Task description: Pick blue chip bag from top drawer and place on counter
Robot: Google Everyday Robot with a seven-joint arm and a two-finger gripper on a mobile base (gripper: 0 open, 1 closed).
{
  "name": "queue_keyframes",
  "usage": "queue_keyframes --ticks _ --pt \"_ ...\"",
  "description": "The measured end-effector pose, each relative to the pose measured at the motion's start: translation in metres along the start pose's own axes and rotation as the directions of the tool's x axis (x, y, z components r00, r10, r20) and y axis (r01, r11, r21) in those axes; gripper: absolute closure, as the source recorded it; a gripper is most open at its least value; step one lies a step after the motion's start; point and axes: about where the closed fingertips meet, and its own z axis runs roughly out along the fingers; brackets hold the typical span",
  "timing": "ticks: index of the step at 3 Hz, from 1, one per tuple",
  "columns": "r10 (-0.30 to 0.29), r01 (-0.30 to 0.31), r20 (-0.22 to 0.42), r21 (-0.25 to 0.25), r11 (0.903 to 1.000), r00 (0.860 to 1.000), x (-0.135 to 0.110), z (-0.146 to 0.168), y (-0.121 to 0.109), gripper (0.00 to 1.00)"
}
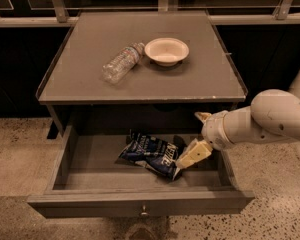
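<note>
The blue chip bag (151, 154) lies crumpled in the middle of the open top drawer (140, 204), with its pale end to the right. My gripper (190, 139) reaches into the drawer from the right and is open. Its lower finger (193, 154) is at the bag's right end, and its upper finger points towards the back of the drawer. The bag is not held. The counter (200, 79) is the grey tabletop above the drawer.
A clear plastic water bottle (121, 63) lies on the counter's left middle, next to a white bowl (166, 50). The drawer's small round knob (143, 212) is at the front centre. Speckled floor surrounds the cabinet, and a railing runs behind it.
</note>
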Motion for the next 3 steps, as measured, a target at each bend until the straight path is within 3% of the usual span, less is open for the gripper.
queue_keyframes --ticks 1,3 --pt "0.028 -0.027 0.044 -0.015 0.9995 0.999 -0.0057 0.0292 -0.0098 0.0" --pt "0.036 -0.036 0.044 -0.005 0.9994 0.998 -0.0037 0.0294 -0.0085 0.0"
